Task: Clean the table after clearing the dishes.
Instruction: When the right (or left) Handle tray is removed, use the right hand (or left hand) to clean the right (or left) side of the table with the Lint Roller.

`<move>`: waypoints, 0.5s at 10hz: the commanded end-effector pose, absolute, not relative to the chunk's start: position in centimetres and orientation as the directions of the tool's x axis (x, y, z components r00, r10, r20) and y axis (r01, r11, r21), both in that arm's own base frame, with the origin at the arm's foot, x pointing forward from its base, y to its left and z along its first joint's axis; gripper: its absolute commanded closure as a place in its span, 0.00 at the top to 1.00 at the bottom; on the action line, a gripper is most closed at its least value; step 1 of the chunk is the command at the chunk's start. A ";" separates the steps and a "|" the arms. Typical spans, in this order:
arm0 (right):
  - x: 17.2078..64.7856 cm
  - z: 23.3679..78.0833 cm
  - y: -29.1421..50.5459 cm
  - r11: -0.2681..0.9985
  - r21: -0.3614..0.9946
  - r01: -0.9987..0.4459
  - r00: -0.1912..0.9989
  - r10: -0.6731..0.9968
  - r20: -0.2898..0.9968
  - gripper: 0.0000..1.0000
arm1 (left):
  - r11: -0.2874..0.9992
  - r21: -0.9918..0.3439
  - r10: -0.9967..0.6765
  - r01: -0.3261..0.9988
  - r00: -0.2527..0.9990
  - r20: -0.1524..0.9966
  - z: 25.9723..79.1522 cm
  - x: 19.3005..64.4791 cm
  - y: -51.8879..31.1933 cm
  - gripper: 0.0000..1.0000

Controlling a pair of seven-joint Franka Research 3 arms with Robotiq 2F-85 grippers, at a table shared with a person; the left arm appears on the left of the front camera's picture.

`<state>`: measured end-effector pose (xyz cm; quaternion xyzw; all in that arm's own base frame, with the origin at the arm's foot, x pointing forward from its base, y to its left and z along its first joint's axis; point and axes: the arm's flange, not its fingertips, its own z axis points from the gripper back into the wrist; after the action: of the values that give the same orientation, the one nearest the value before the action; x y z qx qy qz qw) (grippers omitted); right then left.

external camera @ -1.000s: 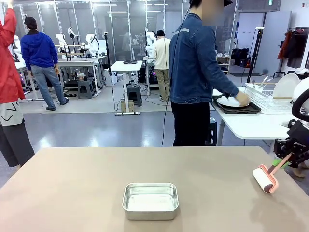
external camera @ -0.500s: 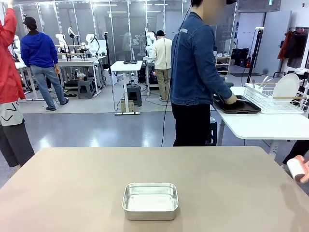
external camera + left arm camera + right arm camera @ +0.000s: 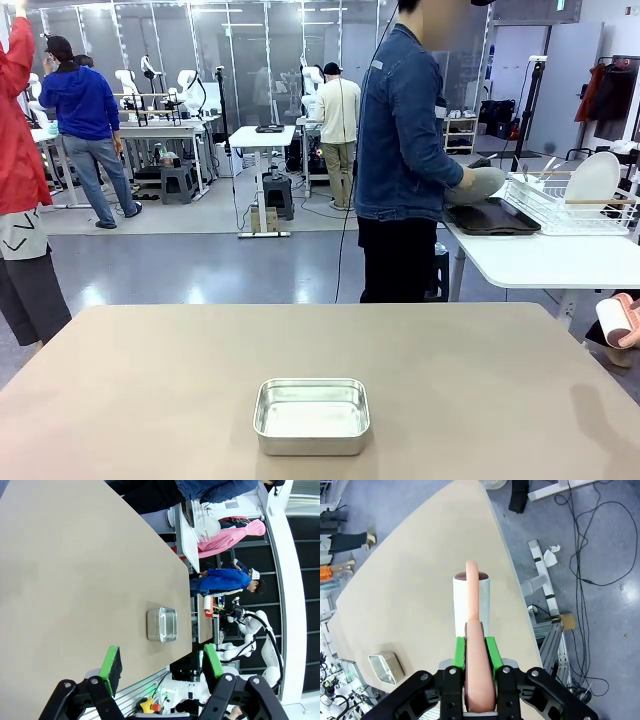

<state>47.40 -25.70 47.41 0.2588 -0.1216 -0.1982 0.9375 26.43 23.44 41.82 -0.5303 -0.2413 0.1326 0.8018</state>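
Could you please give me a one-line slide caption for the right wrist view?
Right gripper shut on a pink-handled lint roller above the table edge, steel pan farther off.

Right gripper, at lower centre of its wrist view, clamps a pink roller handle; left gripper, at its wrist view's bottom, has jaws spread wide, empty.

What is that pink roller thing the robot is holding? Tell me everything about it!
It looks like a lint roller: a white cylinder roll on a salmon-pink handle that runs over the roll's top to its far end. The right gripper is shut on the handle, green pads squeezing it from both sides. In the right wrist view the roll sits over the beige table near its edge; whether it touches the top is unclear. In the front view it peeks in at the table's right edge.
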 end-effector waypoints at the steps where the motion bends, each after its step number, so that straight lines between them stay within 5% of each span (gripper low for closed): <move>1: 46.6 47.5 -26.0 0.790 0.555 0.263 0.907 -0.398 0.137 0.21 | 0.407 -0.913 0.464 0.036 0.852 0.240 42.2 26.1 23.5 0.83; 5: 47.4 47.4 -25.7 0.787 0.533 0.309 0.892 -0.435 0.126 0.21 | 0.407 -0.913 0.464 0.036 0.852 0.240 42.2 26.1 23.5 0.83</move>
<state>47.32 -25.79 47.12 0.2619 -0.1189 -0.1928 0.9381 26.43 23.44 41.82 -0.5303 -0.2413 0.1326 0.8018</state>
